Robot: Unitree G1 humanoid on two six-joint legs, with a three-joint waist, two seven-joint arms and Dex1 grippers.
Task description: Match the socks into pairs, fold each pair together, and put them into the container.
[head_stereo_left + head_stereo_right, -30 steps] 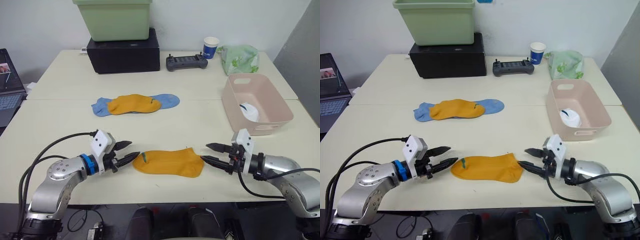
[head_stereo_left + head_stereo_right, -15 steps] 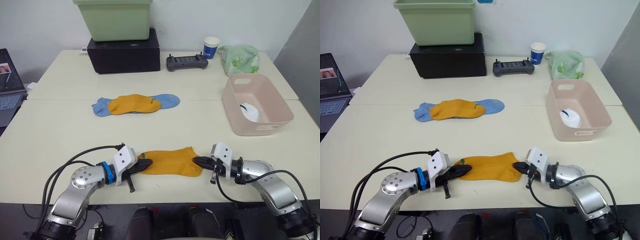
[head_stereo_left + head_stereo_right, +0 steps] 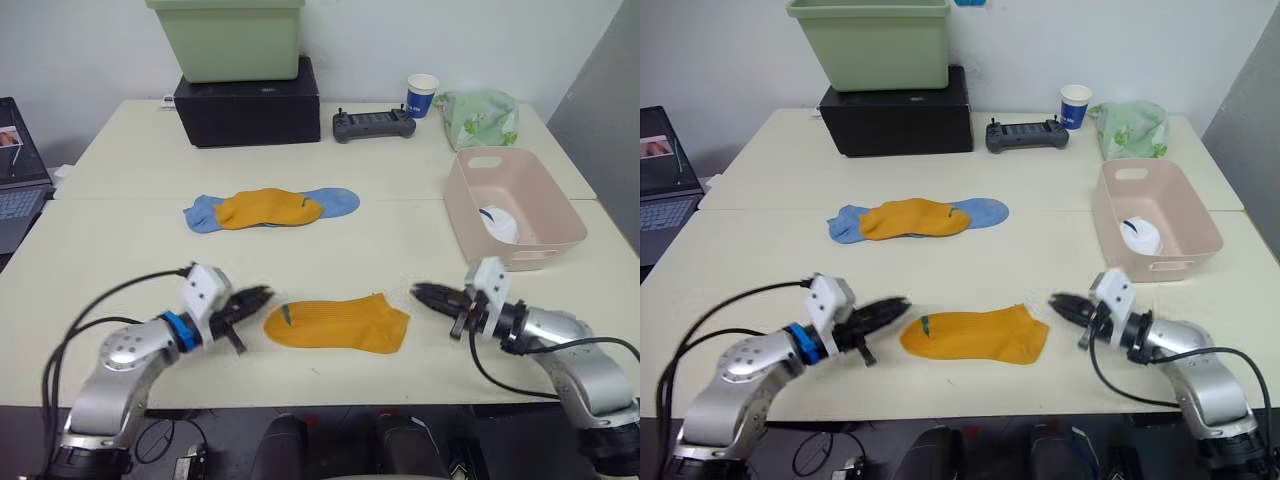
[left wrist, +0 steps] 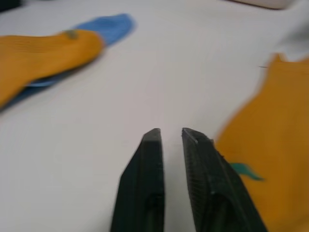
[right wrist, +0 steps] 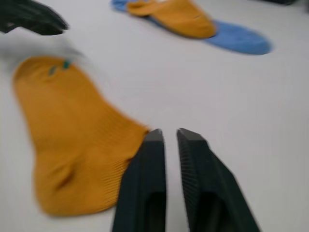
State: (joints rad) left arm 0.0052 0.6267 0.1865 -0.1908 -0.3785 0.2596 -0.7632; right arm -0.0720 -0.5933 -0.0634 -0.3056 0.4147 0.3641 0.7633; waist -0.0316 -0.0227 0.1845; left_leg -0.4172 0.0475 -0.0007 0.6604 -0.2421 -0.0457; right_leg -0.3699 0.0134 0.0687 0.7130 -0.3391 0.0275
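Observation:
A mustard-orange sock (image 3: pixel 337 323) lies flat near the table's front edge. My left gripper (image 3: pixel 255 297) is shut and holds nothing, just off the sock's left end. Just off its right end my right gripper (image 3: pixel 420 292) is also shut and holds nothing. Farther back, a second orange sock (image 3: pixel 268 208) lies on top of a light blue sock (image 3: pixel 340 200) that sticks out at both ends. The pale pink container (image 3: pixel 530 180) stands at the right with a white sock (image 3: pixel 498 222) inside. In the wrist views both pairs of fingers (image 4: pixel 149 159) (image 5: pixel 149 164) nearly touch.
At the back stand a light green tub (image 3: pixel 225 35) on a black box (image 3: pixel 248 100), a dark controller (image 3: pixel 373 123), a paper cup (image 3: pixel 422 95) and a green patterned bag (image 3: pixel 478 115). A laptop (image 3: pixel 15 180) sits off the table's left edge.
Half a second ago both grippers were at the ends of the front orange sock. Both have since drawn back outward and the sock lies free on the table.

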